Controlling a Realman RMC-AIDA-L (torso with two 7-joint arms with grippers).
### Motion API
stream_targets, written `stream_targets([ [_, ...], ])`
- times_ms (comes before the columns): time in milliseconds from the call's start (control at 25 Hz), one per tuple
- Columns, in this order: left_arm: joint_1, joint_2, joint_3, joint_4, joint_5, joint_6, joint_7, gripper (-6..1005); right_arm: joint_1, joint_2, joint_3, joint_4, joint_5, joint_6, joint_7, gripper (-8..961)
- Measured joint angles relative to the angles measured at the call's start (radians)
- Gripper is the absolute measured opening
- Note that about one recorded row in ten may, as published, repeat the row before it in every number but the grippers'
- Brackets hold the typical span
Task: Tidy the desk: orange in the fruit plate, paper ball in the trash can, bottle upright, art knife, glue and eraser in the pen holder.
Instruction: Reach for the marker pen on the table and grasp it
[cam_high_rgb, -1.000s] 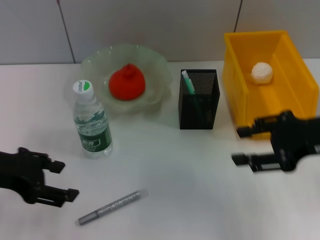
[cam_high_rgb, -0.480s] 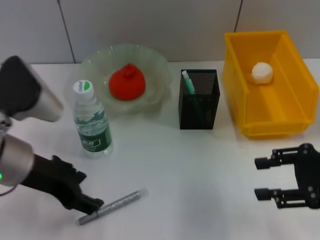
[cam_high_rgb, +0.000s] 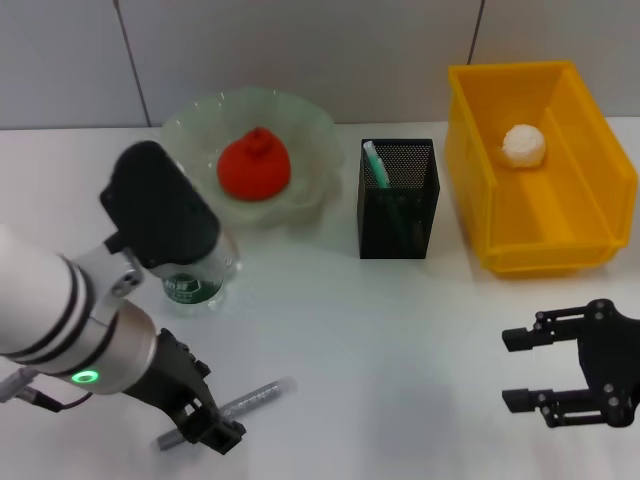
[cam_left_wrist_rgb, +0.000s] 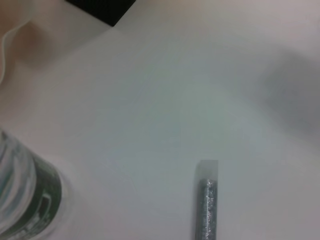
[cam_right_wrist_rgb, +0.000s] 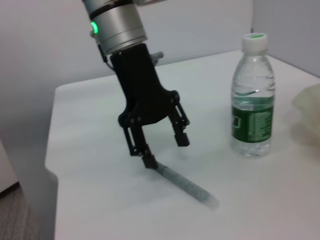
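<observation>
L gripper (cam_high_rgb: 205, 428) is down at the near-left of the desk (cam_high_rgb: 380, 330), fingers spread, straddling the grey end of the glue (cam_high_rgb: 250, 400). In the R wrist view one fingertip (cam_right_wrist_rgb: 149, 161) sits right at the stick's end, the other is raised off to the side; not clamped. Glue lies flat, clear cap pointing away from the gripper. Bottle (cam_right_wrist_rgb: 252, 102) upright just behind the L arm, mostly hidden by it from the head cam. Orange (cam_high_rgb: 255, 165) in the fruit plate (cam_high_rgb: 190, 125), paper ball (cam_high_rgb: 524, 145) in the trash can (cam_high_rgb: 470, 170), art knife (cam_high_rgb: 376, 163) standing in the pen holder (cam_high_rgb: 398, 200). Can't see the eraser. R gripper (cam_high_rgb: 525, 368) hovers near-right, well apart from everything, fingers wide, holding nothing.
</observation>
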Motion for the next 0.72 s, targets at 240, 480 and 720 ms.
stream_targets([
  [240, -0.033, -0.002, 0.041, -0.048, 0.040, -0.007, -0.050, 616, 0.003, -0.001, -0.005, 0.001, -0.002, 0.029, -0.001, 634],
  [480, -0.046, -0.002, 0.045, -0.094, 0.065, -0.004, -0.049, 612, 0.023, 0.000, -0.006, 0.011, -0.031, 0.033, -0.002, 635],
  [720, -0.062, -0.002, 0.072, -0.127, 0.109, -0.009, -0.051, 615, 0.047, 0.000, -0.006, 0.049, -0.046, 0.037, 0.000, 635],
])
